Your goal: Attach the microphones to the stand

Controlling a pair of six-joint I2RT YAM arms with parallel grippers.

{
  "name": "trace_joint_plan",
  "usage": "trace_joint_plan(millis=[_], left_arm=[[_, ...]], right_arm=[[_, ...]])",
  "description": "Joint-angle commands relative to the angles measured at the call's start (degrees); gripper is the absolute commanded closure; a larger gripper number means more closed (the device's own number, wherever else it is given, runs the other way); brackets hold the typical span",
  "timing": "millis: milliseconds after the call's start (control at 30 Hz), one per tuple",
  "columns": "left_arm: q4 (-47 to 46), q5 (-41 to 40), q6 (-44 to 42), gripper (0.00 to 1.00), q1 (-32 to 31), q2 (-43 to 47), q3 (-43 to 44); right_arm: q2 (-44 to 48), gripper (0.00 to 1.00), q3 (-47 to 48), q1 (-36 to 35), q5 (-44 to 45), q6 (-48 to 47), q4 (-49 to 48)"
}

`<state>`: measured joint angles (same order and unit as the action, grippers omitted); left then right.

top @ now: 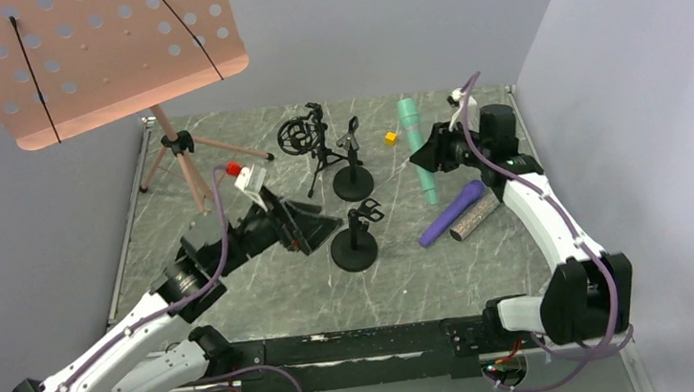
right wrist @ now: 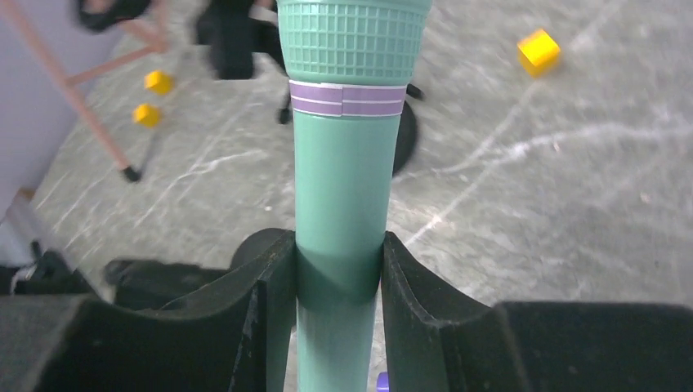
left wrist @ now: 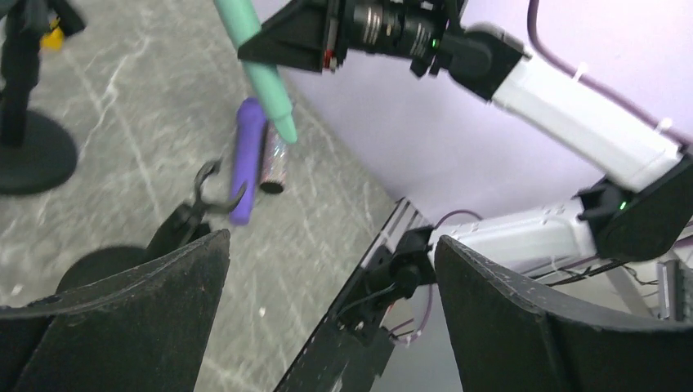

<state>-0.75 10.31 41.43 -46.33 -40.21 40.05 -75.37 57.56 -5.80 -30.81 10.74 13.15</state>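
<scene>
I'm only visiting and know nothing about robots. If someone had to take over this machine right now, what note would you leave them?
Left gripper: open and empty, beside the near stand.
Right gripper: shut on the teal microphone, mid-shaft.
Purple microphone and glittery microphone: lying side by side on the table, by the right arm.
Done: nothing attached yet. The near stand, far stand and tripod stand all hold no microphone.
Left: clip the teal microphone into a stand, then fetch the other two.
</scene>
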Motion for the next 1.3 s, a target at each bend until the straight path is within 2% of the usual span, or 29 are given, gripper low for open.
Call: trace_joint_plan(millis=[0, 167, 267, 367, 533, 700, 767, 900, 1067, 1267], left_arm=[[-7.25, 4.15, -0.58, 0.01, 0.17, -8.13, 8.25], [-11.98, 3.35, -0.96, 0.01, 0.18, -18.58, 14.12], [-19.55, 4.84, -0.26, 0.01, 0.12, -24.71, 15.66], [-23.04, 5.34, 0.77, 0.01, 0.03, -30.15, 17.63], [-28.22, 5.42, 0.50, 0.01, -1.75, -37.11, 20.48], [-26.96, 4.60, -1.28, 0.02, -2.11, -41.14, 23.83], [-27.06, 5.01, -1.77, 0.06, -2.10, -42.07, 24.75], [-27.23, 7.17, -1.04, 0.20, -2.19, -43.93, 26.50], [-27.71, 9.16, -0.95, 0.30, -2.38, -44.31, 26.01], [-30.16, 12.68, 0.25, 0.32, -2.71, -44.51, 24.76]], right_arm=[[8.24, 0.95, -2.17, 2.50, -21.80, -7.21, -5.77], [12.33, 0.94, -4.37, 3.04, -37.75, -4.77, -11.01], [13.62, 0.94, -7.04, 3.06, -43.56, 0.03, -17.99], [14.40, 0.93, -9.49, 3.01, -46.11, 5.74, -25.51], [13.29, 0.93, -9.65, 2.26, -48.03, 6.24, -25.89], [12.70, 0.92, -8.50, 1.35, -49.89, 2.58, -21.96], [12.90, 0.92, -8.65, 1.21, -50.31, 2.54, -22.20], [12.19, 0.91, -8.12, 1.01, -51.56, 0.76, -20.74], [11.49, 0.90, -7.23, 0.89, -51.67, -1.76, -17.58], [10.81, 0.89, -7.90, 0.97, -51.20, 0.07, -19.78]])
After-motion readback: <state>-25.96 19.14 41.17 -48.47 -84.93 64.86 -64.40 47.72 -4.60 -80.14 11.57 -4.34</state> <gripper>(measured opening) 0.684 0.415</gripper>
